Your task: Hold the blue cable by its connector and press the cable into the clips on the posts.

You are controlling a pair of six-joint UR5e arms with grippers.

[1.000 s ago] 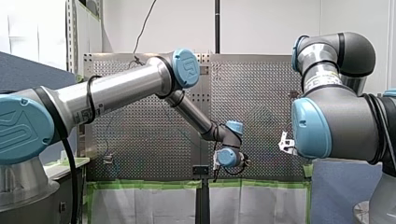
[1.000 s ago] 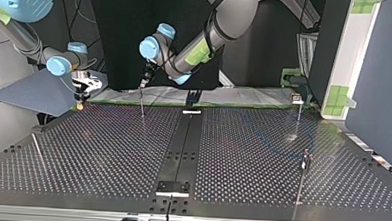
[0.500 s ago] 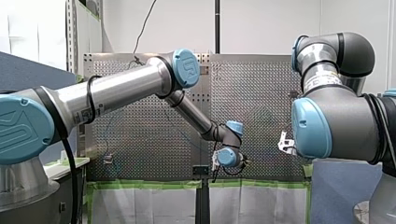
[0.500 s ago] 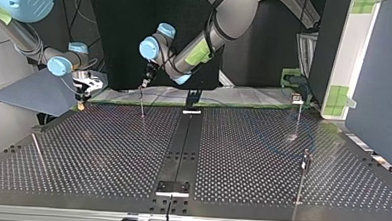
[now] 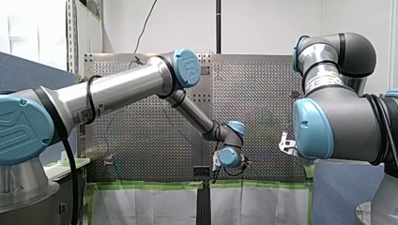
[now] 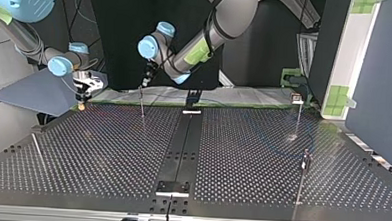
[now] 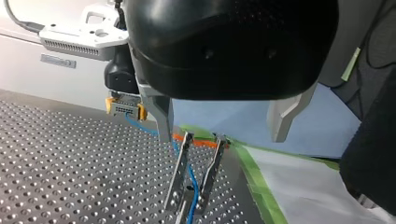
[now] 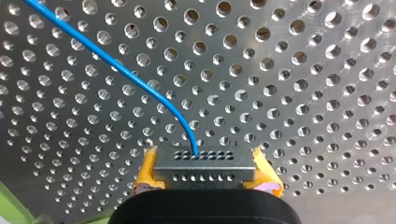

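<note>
Clamping the grey multi-pin connector [image 8: 204, 164] between yellow pads, my right claw [image 8: 204, 174] held the thin blue cable [image 8: 122, 70] just above the surface. My left claw [image 7: 222, 137], fingers apart, hovered over a two-pronged metal clip [image 7: 194, 179] where the cable already sat. The slim post at the top view's left seemed still to do. The perforated metal surface [image 6: 107, 151] had green tape [image 7: 256, 165] along its edge, with a white wall [image 5: 263, 23] beyond.

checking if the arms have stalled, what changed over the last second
Almost nothing. My left gripper, open over the post, crept a touch up and toward the top view's left. My right gripper stayed where it was, shut on the connector. The post and the blue cable look unmoved.
</note>
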